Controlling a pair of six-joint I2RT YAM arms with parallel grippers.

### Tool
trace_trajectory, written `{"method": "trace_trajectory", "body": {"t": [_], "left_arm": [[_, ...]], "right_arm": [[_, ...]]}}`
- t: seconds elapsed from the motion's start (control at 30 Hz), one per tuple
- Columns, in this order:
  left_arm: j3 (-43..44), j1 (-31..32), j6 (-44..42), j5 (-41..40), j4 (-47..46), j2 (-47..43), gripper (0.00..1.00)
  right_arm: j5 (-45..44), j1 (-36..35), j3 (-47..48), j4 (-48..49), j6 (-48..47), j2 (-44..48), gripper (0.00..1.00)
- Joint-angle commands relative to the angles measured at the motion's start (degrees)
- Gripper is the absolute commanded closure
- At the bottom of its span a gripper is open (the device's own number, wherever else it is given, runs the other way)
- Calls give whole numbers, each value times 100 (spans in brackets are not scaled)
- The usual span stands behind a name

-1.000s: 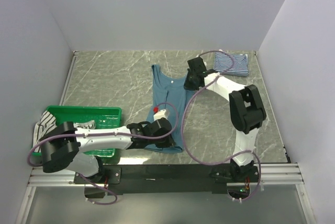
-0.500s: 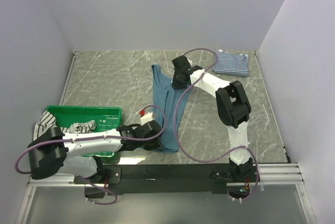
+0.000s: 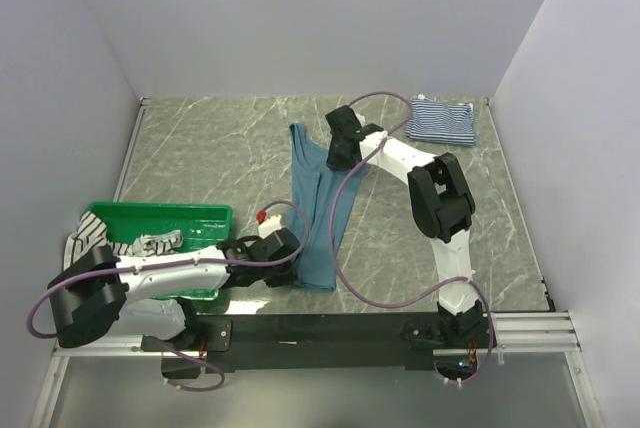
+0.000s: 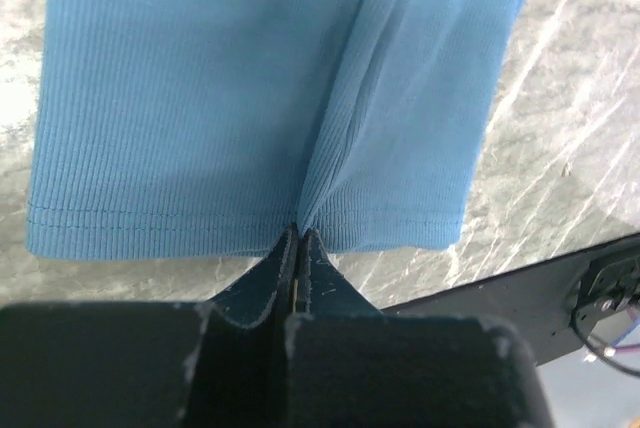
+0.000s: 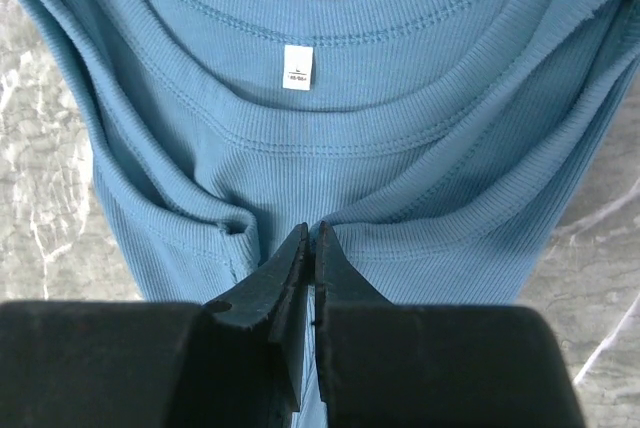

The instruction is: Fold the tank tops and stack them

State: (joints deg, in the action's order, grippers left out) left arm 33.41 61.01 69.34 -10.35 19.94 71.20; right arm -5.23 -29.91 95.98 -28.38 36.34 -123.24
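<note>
teal tank top [image 3: 316, 216], green basket [image 3: 160, 211], striped top [image 3: 445, 121]

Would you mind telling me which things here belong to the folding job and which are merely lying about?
Job:
- teal top, pinched at the hem by the left gripper and at the underarm by the right gripper
- folded fine-striped top, far right
- broad-striped top, at the left end of the basket

Lying about:
- the green basket itself
</note>
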Motion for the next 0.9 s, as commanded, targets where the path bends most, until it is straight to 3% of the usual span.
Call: {"method": "trace_trajectory", "body": {"t": [0.0,0.13,0.43,0.6,0.87], "left_arm": [[113,-19,-333,208,-156,-176,100],[464,200,-825,657,-825,7,99],[1607,1026,-1212,1298,-1651,1492,99],[2047,1343,-1239,1413,-1792,2126,99],[1608,1325,-862,861,-1599,1574,99]], "right_arm": [[-293,-24,123,78,-21,124,99],[-330,213,-770,324,-30,808,100],[-250,960,-2644,878,-171,2066,100],[-294,1136,-3077,1010,-259,2339,100],[-92,1163,-2937,1037,-241,2384,100]]}}
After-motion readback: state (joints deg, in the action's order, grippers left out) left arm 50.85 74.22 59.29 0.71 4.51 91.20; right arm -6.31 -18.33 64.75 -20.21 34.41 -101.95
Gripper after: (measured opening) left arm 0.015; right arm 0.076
